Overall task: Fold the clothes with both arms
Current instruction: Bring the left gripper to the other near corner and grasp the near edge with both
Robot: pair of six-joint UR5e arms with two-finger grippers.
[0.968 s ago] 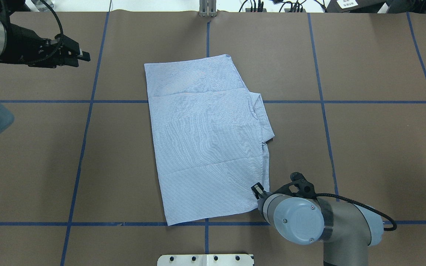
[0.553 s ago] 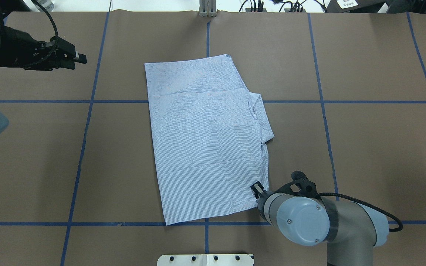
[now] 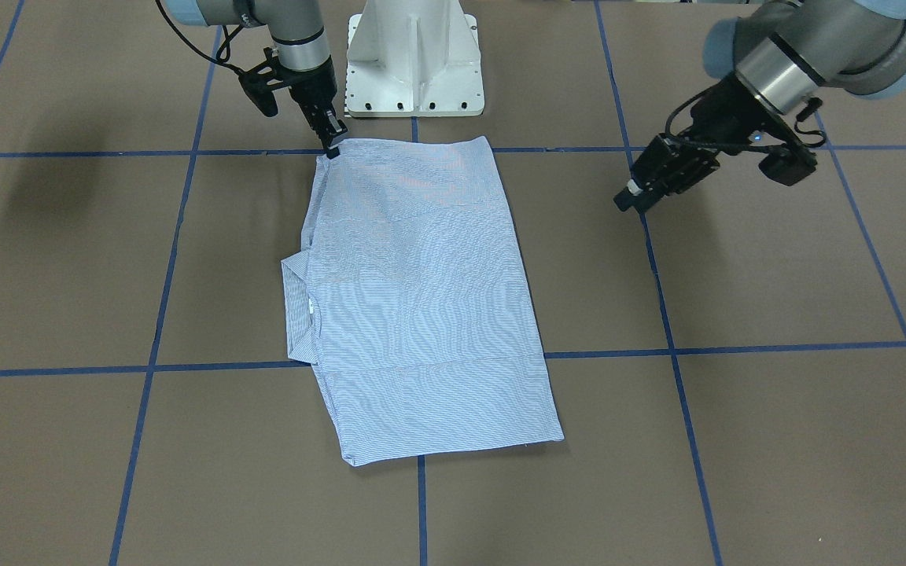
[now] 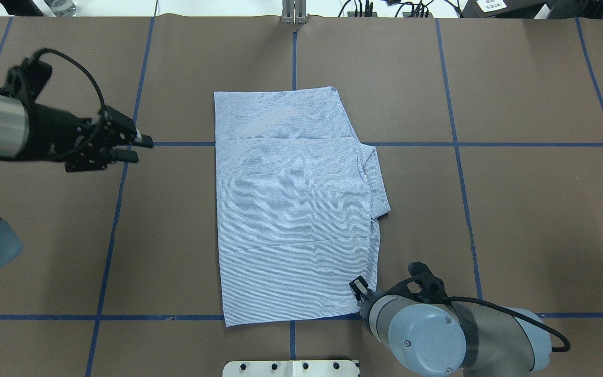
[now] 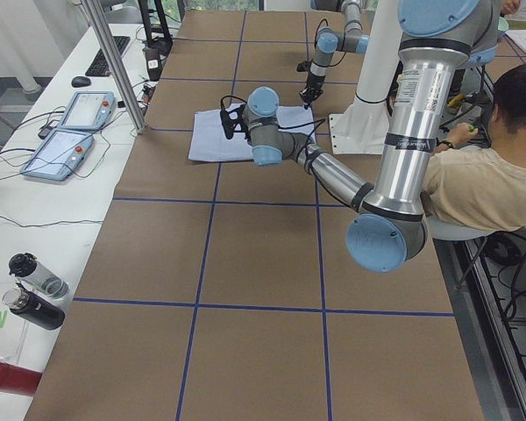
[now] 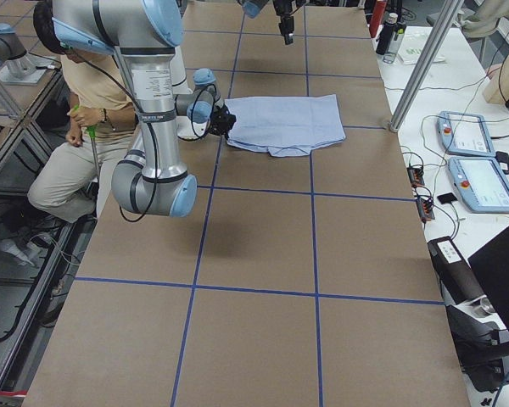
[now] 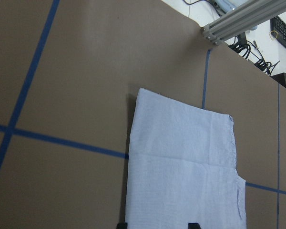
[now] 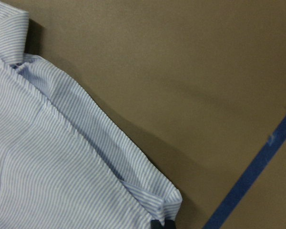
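The light blue striped shirt (image 4: 291, 209) lies folded into a rectangle mid-table, its collar (image 4: 377, 178) sticking out on the right side. My right gripper (image 4: 359, 289) is at the shirt's near right corner and shut on it. The right wrist view shows that corner (image 8: 164, 202) pinched between the dark fingertips at the bottom edge. The front-facing view shows the same grip (image 3: 333, 148) on the shirt (image 3: 421, 299). My left gripper (image 4: 142, 149) hovers over bare table left of the shirt. It is open and empty, its fingertips (image 7: 194, 224) apart in the left wrist view.
The white pedestal base (image 3: 414, 63) stands at the near table edge. Blue tape lines (image 4: 123, 173) cross the brown table. A metal post (image 4: 293, 13) stands at the far edge. A seated person (image 5: 482, 175) is beside the robot, and control tablets (image 5: 70, 127) and bottles (image 5: 31, 289) lie on a side bench.
The left gripper has moved nearer and rightward, closer to the shirt. The right gripper has pulled the near right corner toward the robot, squaring the shirt to the table lines.
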